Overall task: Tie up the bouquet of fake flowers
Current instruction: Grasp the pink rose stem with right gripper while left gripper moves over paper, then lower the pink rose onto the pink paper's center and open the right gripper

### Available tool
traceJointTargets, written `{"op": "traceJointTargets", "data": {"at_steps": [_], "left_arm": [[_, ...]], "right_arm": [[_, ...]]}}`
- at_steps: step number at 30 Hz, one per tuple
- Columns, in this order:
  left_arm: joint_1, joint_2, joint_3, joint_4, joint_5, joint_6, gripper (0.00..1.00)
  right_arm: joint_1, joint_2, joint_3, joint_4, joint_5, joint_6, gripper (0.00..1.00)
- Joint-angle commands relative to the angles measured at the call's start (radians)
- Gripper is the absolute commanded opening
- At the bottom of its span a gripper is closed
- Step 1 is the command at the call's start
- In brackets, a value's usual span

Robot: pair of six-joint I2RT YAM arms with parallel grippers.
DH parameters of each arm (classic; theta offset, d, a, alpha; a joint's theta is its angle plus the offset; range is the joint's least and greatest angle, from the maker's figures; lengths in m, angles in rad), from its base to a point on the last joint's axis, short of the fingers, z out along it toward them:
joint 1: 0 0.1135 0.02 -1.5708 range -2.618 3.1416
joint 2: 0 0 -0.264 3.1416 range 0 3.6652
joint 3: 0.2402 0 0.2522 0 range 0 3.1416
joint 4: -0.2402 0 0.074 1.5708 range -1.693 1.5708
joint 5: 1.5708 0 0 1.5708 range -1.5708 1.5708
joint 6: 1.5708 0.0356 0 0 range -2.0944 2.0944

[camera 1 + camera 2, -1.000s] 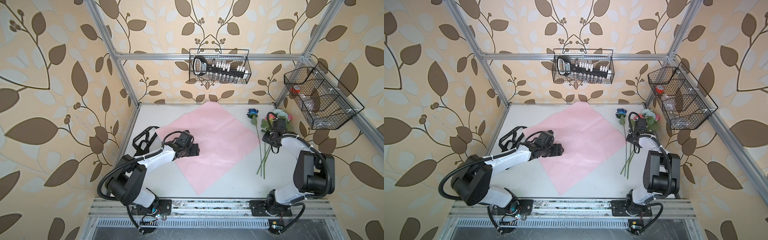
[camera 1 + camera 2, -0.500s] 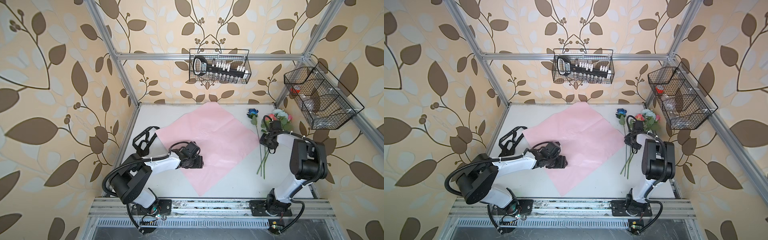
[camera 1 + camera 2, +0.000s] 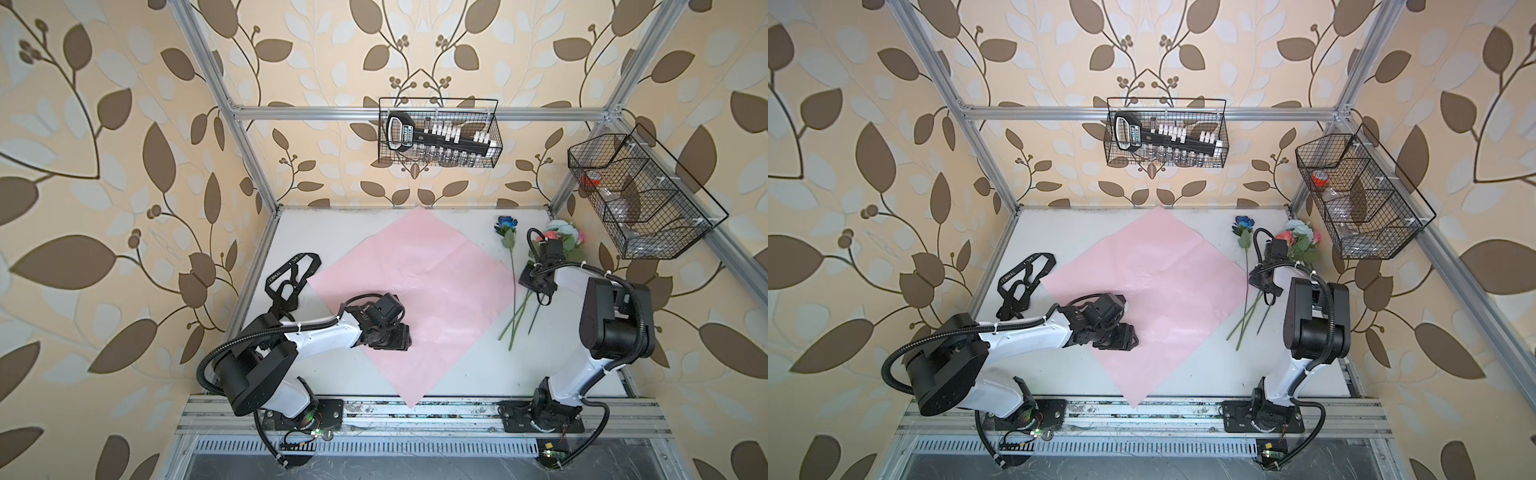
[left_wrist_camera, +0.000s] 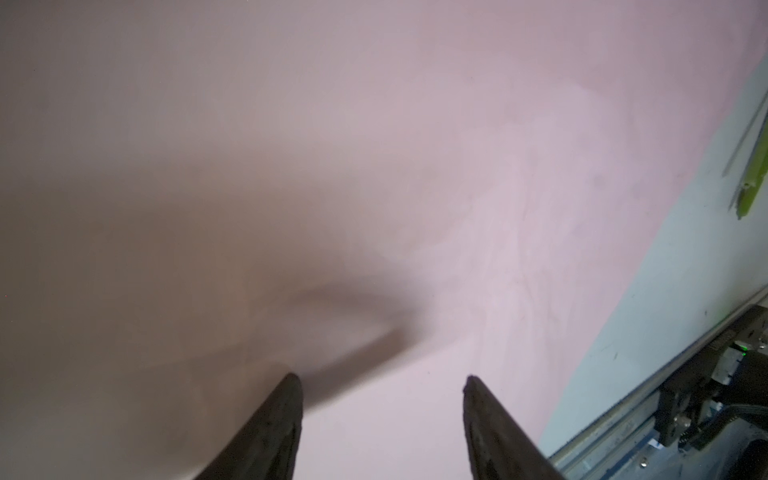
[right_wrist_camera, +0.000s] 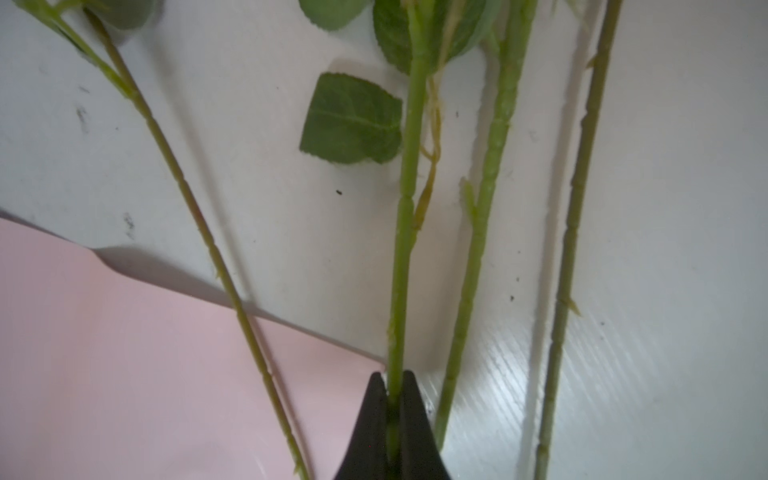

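Top views: flowers (image 3: 559, 237) at the right rear of the table (image 3: 345, 380), stems running toward the front. Pink paper (image 3: 415, 270) spread mid-table. Black ribbon (image 3: 279, 274) to its left, lettering legible as "ERNAL".
Left wrist: my left gripper (image 4: 382, 378), jaws apart, empty, over the paper.
Right wrist: my right gripper (image 5: 392, 376) clenched on one green stem (image 5: 409, 208).

Wrapping paper (image 3: 415, 270) matt, creased; tabletop (image 5: 665, 208) glossy white; stems (image 5: 404, 249) probably plastic.

Right arm (image 3: 598, 316) hides some bouquet (image 3: 559, 227) stems
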Motion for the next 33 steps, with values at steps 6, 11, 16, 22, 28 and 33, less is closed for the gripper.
{"op": "traceJointTargets", "data": {"at_steps": [6,11,16,22,28,33], "left_arm": [[-0.011,-0.133,0.066,-0.130,-0.065,0.002,0.99],[-0.011,-0.210,0.134,-0.126,-0.132,-0.014,0.99],[-0.010,-0.275,0.157,-0.167,-0.305,-0.043,0.99],[0.007,-0.320,0.183,-0.303,-0.625,-0.091,0.99],[0.249,-0.329,0.168,-0.413,-0.527,-0.125,0.99],[0.309,-0.396,0.065,-0.286,-0.420,-0.122,0.99]], "right_arm": [[0.000,-0.146,0.044,-0.076,-0.002,-0.008,0.00],[0.027,-0.234,0.057,-0.117,-0.028,-0.024,0.00],[0.147,-0.305,0.084,-0.130,-0.139,-0.017,0.00],[0.437,-0.257,0.154,-0.055,-0.220,0.100,0.00],[0.663,-0.025,0.330,0.042,-0.239,0.177,0.00],[0.719,0.210,0.557,0.039,-0.202,0.188,0.00]]}}
